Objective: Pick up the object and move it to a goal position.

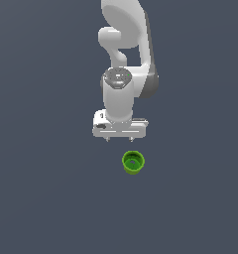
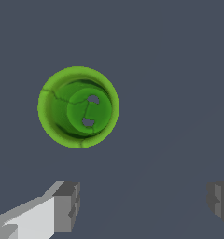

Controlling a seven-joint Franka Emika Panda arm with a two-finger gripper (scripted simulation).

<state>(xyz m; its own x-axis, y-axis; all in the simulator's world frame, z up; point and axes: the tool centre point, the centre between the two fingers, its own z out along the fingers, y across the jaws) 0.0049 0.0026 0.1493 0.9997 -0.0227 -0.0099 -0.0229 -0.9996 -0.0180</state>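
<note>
The gripper [image 2: 142, 205] was held wide open, and nothing was between its fingers [image 2: 67, 205]. The little green cup [image 2: 78, 107] was not under it yet. In the exterior view the cup [image 1: 133, 162] was seen standing upright just below the gripper [image 1: 120, 138], a bit toward that view's right. Bare floor was seen all around the cup.

We see the object [image 1: 133, 162] [image 2: 78, 107] below the gripper [image 1: 120, 139] [image 2: 142, 205] — apart, slightly toward the exterior view's right.
</note>
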